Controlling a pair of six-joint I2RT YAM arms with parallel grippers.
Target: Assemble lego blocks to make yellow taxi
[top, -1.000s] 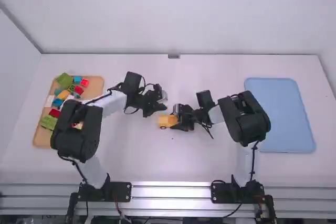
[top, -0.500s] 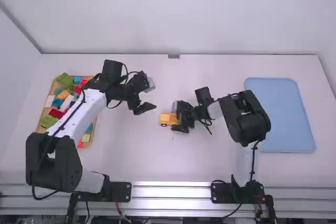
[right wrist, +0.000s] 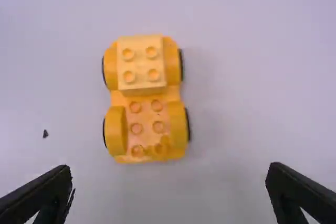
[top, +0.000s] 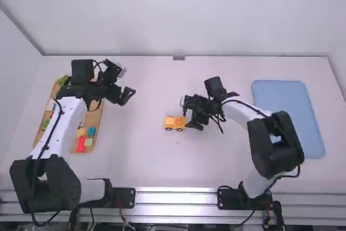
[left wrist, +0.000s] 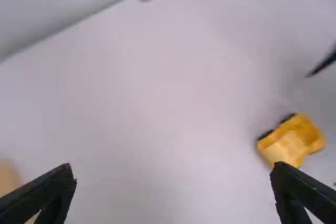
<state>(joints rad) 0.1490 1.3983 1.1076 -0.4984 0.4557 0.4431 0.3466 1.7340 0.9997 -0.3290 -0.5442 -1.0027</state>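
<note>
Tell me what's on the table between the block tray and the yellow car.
Nothing: in the high view, the table is bare between the tray and the car.

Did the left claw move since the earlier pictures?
Yes. In the high view, the left claw has moved left, closer to the tan tray that holds the toy blocks.

No lettering is showing legibly here — no text, label, brand, number or sign is standing out clearly enough to be read.
</note>
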